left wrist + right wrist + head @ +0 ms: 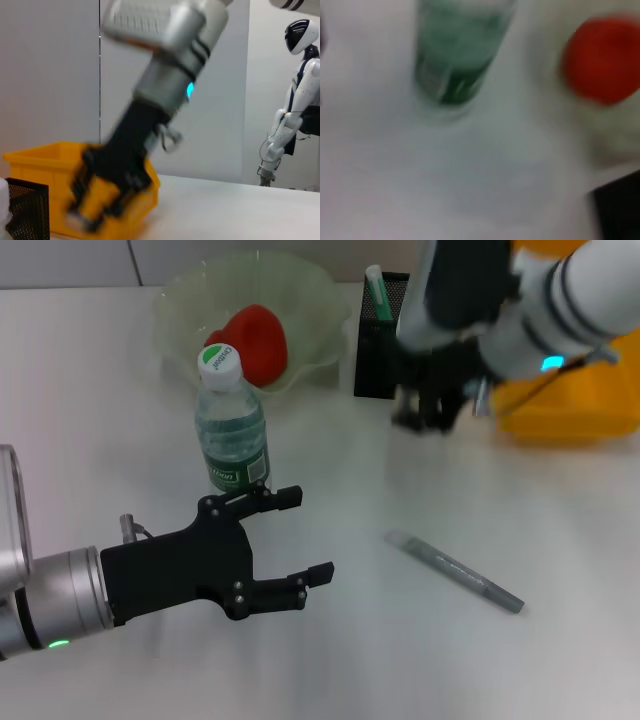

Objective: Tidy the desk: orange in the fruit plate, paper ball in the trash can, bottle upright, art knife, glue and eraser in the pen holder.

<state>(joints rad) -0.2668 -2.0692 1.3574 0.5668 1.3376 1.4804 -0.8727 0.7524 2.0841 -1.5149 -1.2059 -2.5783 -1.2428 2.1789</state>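
Head view: the left gripper [298,540], black with a silver wrist, reaches in low from the near left, its two fingers spread apart and holding nothing, just in front of the small clear plastic water bottle [231,425]. The bottle stands upright on the white desk [420,660]; its white-and-green cap carries green lettering too small to read, and white print on its dark green label is also unreadable. Behind it, the red-orange fruit [255,342] lies inside the wide pale-green glass fruit plate [190,300] with the wavy rim. The right gripper [432,410], black on a white and silver arm with a blue light, hangs over the desk between the square black mesh pen holder [372,350] and the bright yellow plastic trash can [580,405]; whether its fingers are spread or closed cannot be told. A green-and-white stick [375,285] stands in the pen holder. A slim grey pen-shaped tool [455,572] lies flat on open desk to the right of the left gripper, with bare surface all around it.

Left wrist view: the right gripper [100,200] blurs in front of the yellow trash can [40,160]; the mesh pen holder [27,210] sits at the edge. A white humanoid robot [295,105] stands far behind.

Right wrist view: the bottle [457,55] and the fruit [602,60] show blurred above bare desk, and a dark corner of the pen holder [620,210] intrudes.
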